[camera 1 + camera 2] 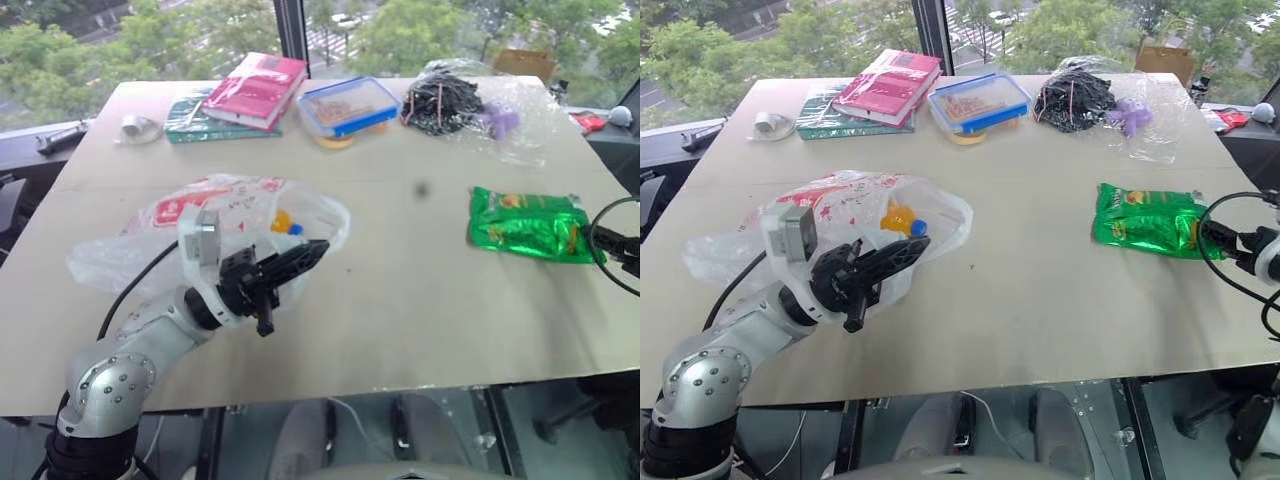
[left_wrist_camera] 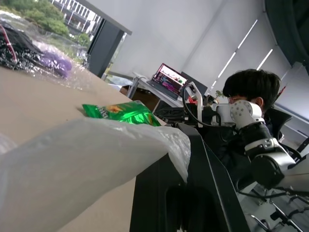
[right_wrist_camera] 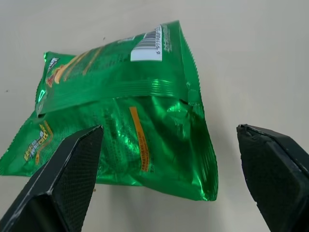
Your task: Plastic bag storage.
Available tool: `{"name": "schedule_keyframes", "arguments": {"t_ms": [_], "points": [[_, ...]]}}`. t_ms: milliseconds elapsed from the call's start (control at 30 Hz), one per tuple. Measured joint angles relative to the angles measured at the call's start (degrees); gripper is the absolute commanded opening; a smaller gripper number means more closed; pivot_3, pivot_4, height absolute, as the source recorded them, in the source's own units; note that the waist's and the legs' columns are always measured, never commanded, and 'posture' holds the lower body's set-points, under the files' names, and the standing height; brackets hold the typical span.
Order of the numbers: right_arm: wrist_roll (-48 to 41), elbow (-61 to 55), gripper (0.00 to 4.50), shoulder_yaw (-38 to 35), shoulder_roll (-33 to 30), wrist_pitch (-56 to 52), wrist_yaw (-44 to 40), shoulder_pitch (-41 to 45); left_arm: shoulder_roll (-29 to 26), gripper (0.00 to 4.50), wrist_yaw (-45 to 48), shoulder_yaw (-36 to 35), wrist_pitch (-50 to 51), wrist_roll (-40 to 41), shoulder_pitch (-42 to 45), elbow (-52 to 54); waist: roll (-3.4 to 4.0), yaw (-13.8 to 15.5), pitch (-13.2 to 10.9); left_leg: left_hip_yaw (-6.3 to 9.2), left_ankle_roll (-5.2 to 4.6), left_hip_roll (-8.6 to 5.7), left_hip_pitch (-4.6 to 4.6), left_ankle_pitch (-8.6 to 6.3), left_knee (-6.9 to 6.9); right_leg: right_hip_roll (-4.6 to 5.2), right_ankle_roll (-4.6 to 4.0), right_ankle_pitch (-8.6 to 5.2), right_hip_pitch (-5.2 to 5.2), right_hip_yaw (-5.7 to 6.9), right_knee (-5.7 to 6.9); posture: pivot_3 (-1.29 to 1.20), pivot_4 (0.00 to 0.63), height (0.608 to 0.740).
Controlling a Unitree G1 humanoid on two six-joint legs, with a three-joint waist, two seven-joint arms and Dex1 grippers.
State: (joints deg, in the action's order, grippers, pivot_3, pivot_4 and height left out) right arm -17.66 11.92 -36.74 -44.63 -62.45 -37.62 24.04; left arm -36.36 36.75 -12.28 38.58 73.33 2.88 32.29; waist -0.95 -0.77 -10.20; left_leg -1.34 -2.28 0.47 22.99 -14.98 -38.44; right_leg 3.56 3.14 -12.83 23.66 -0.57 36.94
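Storage barely begun, I judge; my left pincer (image 1: 872,265) is clamped on the plastic bag (image 1: 855,205); right pincer (image 3: 169,179) spread wide over the green snack packet (image 3: 120,111), not yet gripping.

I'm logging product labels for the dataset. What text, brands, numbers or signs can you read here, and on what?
Nothing reads clearly.
Snack packet: barcode with digits and front print, too blurred to read.
Plastic bag: red logo and marks, too small to read.
Pink book: cover text too small to read.
Laptop screen: unreadable.
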Motion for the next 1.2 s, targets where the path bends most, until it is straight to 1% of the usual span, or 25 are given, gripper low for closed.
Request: {"name": "schedule_keyframes", "arguments": {"t_ms": [33,100,267,333,467,567,600,700,733,767,867,1033,1100,1200], "points": [[0.0,3.3,4.43,1.3,-0.9,2.3,-0.7,-0.2,0.0,0.00,-0.7,0.0,0.2,0.3,0.2,0.1,0.00,0.0,0.0,-0.01,-0.01,0.00,0.00,0.00,0.00,0.00,0.03,0.01,0.00,-0.01,-0.01,0.00,0.150,0.740],[-0.6,6.9,4.43,2.2,-1.3,2.4,-1.3,-0.1,0.0,0.00,-1.4,0.0,0.6,0.8,0.3,0.3,0.00,0.0,0.0,-0.03,-0.01,0.02,-0.01,-0.01,0.00,0.00,0.03,0.02,0.00,-0.05,-0.01,0.00,0.150,0.740],[-3.0,8.0,4.43,6.5,-2.9,1.9,-4.7,0.2,0.5,0.00,-3.2,0.1,1.1,1.3,0.5,1.0,0.02,-0.1,0.0,-0.11,-0.01,0.09,-0.07,-0.01,0.00,-0.03,0.04,0.03,-0.01,-0.15,0.00,0.00,0.150,0.740],[-4.8,6.0,4.43,7.8,-2.6,0.4,-6.0,-0.1,0.5,0.00,-3.8,0.1,1.3,1.7,0.8,1.0,0.02,0.0,0.0,-0.10,-0.01,0.10,-0.07,-0.01,-0.01,-0.04,0.04,0.03,-0.01,-0.15,0.00,0.00,0.150,0.740],[-11.4,-4.7,4.43,7.8,-0.3,-3.7,-7.3,-2.1,0.5,0.00,-4.8,0.6,2.0,2.5,1.8,1.1,0.02,0.1,0.0,-0.07,-0.01,0.13,-0.04,-0.01,0.00,-0.05,0.05,0.02,0.00,-0.13,-0.01,0.00,0.150,0.740],[-16.1,-14.1,4.43,7.6,3.1,-7.1,-6.7,-5.3,0.5,0.00,-5.6,0.6,2.3,3.2,2.0,1.1,0.00,0.2,0.0,-0.02,-0.01,0.14,-0.02,-0.01,0.00,-0.05,0.06,0.02,-0.01,-0.07,-0.01,0.00,0.150,0.740],[-17.0,-15.5,4.43,7.6,3.9,-7.7,-6.5,-5.9,0.5,0.00,-5.7,0.6,2.3,3.4,2.0,1.2,0.00,0.2,0.0,-0.02,-0.02,0.14,-0.02,-0.01,0.00,-0.05,0.06,0.02,-0.01,-0.06,-0.01,0.00,0.150,0.740],[-20.1,-22.8,4.43,7.0,9.5,-11.4,-1.6,-6.9,0.4,0.00,-6.0,0.7,2.5,3.6,2.8,1.2,0.00,0.2,0.0,-0.03,-0.01,0.13,-0.02,-0.01,-0.03,-0.04,0.06,0.02,-0.01,-0.08,-0.01,0.00,0.150,0.740],[-20.2,-24.2,4.43,6.6,12.3,-12.1,1.5,-6.4,0.4,0.00,-6.1,0.7,2.5,3.7,3.2,1.2,-0.03,0.2,0.0,-0.04,-0.01,0.13,-0.05,-0.01,-0.03,-0.05,0.06,0.02,-0.01,-0.09,0.00,0.00,0.150,0.740],[-20.2,-24.7,4.43,6.4,14.2,-12.5,3.7,-6.1,0.4,0.00,-6.1,0.7,2.6,3.9,3.5,1.2,-0.03,0.1,0.0,-0.05,-0.01,0.13,-0.05,-0.01,-0.04,-0.05,0.06,0.02,-0.01,-0.10,0.00,0.00,0.150,0.740],[-19.0,-24.9,4.43,3.8,22.9,-12.2,13.7,-3.9,0.4,0.00,-6.5,1.0,2.9,3.9,3.8,1.2,-0.03,0.1,0.0,-0.06,-0.01,0.11,-0.05,-0.01,-0.02,-0.06,0.05,0.02,0.00,-0.11,0.01,0.00,0.150,0.740],[-18.2,-24.1,4.43,1.4,30.3,-8.0,23.2,-2.6,0.4,0.00,-6.2,1.2,3.3,3.8,4.1,0.9,-0.02,0.2,0.0,-0.02,-0.01,0.10,0.01,-0.01,0.00,-0.05,0.05,0.02,0.03,-0.06,-0.03,0.00,0.150,0.740],[-18.4,-22.7,4.43,-0.2,32.8,-5.7,25.9,-1.6,0.3,0.00,-5.4,1.2,3.3,3.4,4.2,0.7,-0.02,0.1,0.0,-0.03,-0.01,0.08,0.00,-0.01,0.00,-0.06,0.05,0.02,0.03,-0.06,-0.02,0.00,0.150,0.740],[-18.7,-20.7,4.43,-0.8,34.4,-2.1,27.7,-1.0,0.3,0.00,-4.5,1.2,3.3,3.1,4.2,0.6,-0.01,0.1,0.0,-0.03,-0.01,0.08,-0.01,-0.01,0.01,-0.08,0.04,0.02,0.03,-0.05,-0.02,0.00,0.150,0.740]]}}
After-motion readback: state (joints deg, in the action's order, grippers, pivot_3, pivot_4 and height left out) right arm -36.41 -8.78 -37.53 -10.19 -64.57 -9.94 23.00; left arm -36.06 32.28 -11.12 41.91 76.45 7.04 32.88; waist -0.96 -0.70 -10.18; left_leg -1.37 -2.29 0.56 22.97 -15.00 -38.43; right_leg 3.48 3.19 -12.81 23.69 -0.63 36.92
